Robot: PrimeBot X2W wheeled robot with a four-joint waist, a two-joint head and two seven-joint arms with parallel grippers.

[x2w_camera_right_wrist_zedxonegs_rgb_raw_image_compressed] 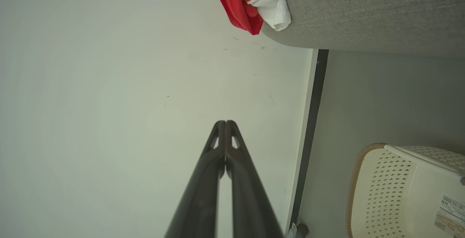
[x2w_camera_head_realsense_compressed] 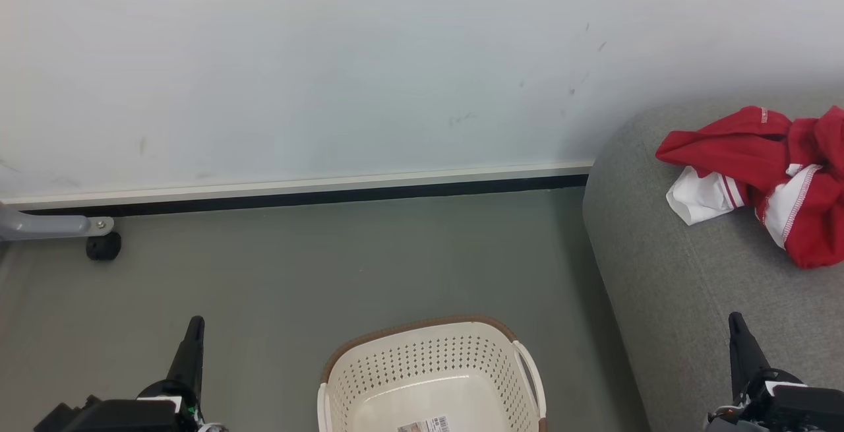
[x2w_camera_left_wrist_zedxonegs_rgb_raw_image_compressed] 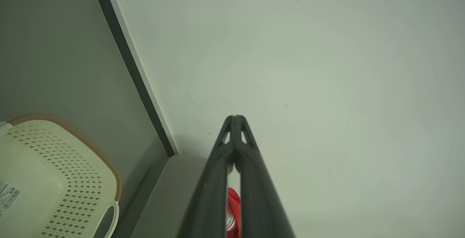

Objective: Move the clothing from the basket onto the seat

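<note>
Head view, nearest first: left gripper at 7 o'clock and right gripper at 5 o'clock, both pointing up-frame. The wrist views give the detail. Each pair of long dark fingers is pressed together at the tips w/ only a thin slit lower down, nothing held. A bit of red shows through the left one's slit.

Basket is at 6 o'clock on the floor, btwn the two grippers. It's cream plastic w/ rows of small diamond holes in the walls, loop handles at the sides and a brown, woven-look rim. Its smooth bottom carries a barcode label, cut off in the head view and fuller in the right wrist view.

Seat sits just right of the basket, approx 3 to 5 o'clock: grey coarse-weave fabric, rounded corner. Clothing lies crumpled on it at 3 o'clock, well apart from the basket. It's bright red soft fabric w/ a white panel, a red-striped white cuff and white stitching on a hem. The right wrist view has it at 12 o'clock, by the seat's rounded edge.

Farthest: black-and-white baseboard, then a pale wall w/ faint scuffs. At 9 o'clock there's a grey metal leg w/ a black caster.
</note>
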